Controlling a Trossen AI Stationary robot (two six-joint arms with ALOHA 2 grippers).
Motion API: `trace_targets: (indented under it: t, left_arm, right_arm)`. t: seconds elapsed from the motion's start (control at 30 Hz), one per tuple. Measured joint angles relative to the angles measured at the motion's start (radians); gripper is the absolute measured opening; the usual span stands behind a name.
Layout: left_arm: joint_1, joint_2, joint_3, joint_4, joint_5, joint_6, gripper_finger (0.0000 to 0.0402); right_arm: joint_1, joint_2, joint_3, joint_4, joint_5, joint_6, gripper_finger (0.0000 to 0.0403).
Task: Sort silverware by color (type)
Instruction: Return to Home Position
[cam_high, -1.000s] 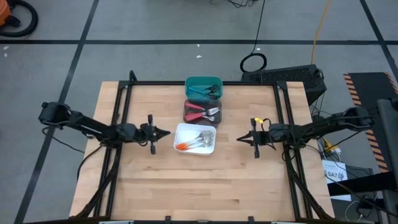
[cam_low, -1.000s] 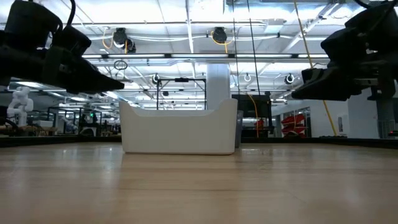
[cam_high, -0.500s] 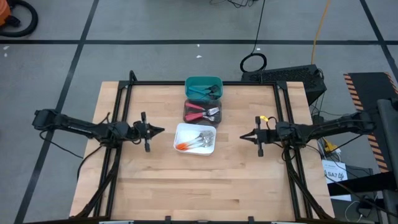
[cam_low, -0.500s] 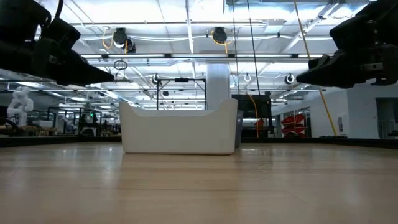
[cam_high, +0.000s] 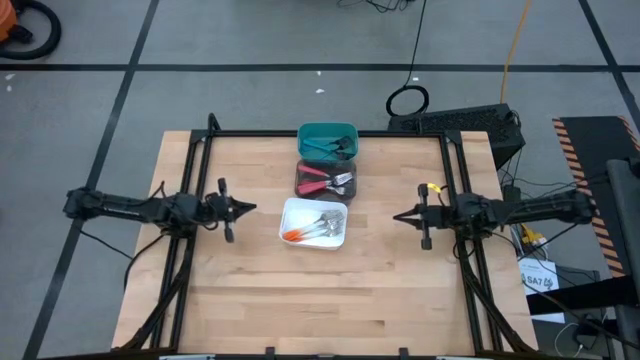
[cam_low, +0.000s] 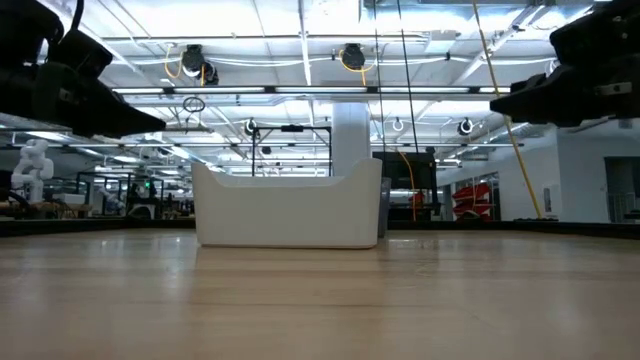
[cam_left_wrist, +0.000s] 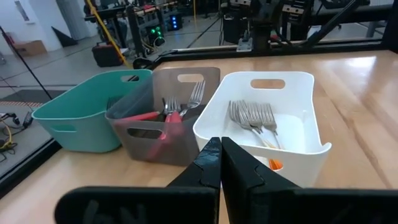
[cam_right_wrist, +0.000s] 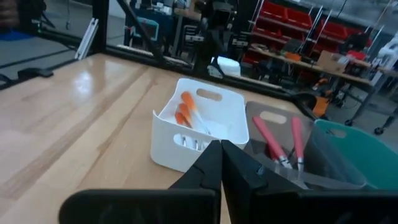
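Table (cam_high: 320, 300), left claw (cam_high: 250, 207), right claw (cam_high: 398, 217) drawn farther apart

Setting: robotics lab or industrial workshop. Ceiling strip lights (cam_low: 250, 40) across the frame top (low view); red parts racks (cam_right_wrist: 280, 18) upper right (right wrist view). Taped grey floor (cam_high: 250, 110) surrounds the wooden bench (cam_high: 320, 300).

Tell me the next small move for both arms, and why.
Probably draw both arms back to rest. Blue forks lie in the teal bin, red forks in the dark bin, orange forks in the white bin; none shows loose on the table, and the left end effector and right end effector hang shut, empty, beside them.
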Motion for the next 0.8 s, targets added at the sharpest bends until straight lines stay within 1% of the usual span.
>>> trace_targets:
  t: [0.1,0.2,0.37,0.43,0.5,0.53,0.63,0.8]
  left_arm:
    - [0.000,-0.051,0.001,-0.024,0.000,0.000,0.0005]
    - [0.000,-0.076,0.001,-0.026,0.000,0.009,0.0005]
    - [0.000,-0.083,0.001,-0.029,0.000,0.035,0.0005]
    - [0.000,-0.083,0.001,-0.029,0.000,0.039,0.0005]
    - [0.000,-0.083,0.001,-0.030,0.000,0.039,0.0005]
    - [0.000,-0.083,0.001,-0.030,0.000,0.036,0.0005]
    - [0.000,-0.084,0.002,-0.032,0.018,0.024,0.0005]
    - [0.000,-0.123,0.002,-0.035,0.036,0.057,0.0005]
  right_arm:
    - [-0.001,-0.048,0.000,-0.031,0.001,-0.021,0.0000]
    - [-0.011,-0.107,0.000,-0.062,0.001,-0.031,0.0000]
    - [-0.040,-0.224,-0.001,-0.172,-0.001,-0.022,0.0000]
    - [-0.049,-0.263,-0.001,-0.182,-0.009,-0.014,0.0000]
    - [-0.057,-0.295,-0.001,-0.190,-0.040,-0.021,0.0000]
    - [-0.062,-0.305,-0.001,-0.194,-0.054,-0.027,0.0000]
    - [-0.076,-0.305,-0.001,-0.195,-0.055,-0.044,0.0000]
    - [-0.093,-0.299,-0.001,-0.198,-0.055,-0.032,0.0000]
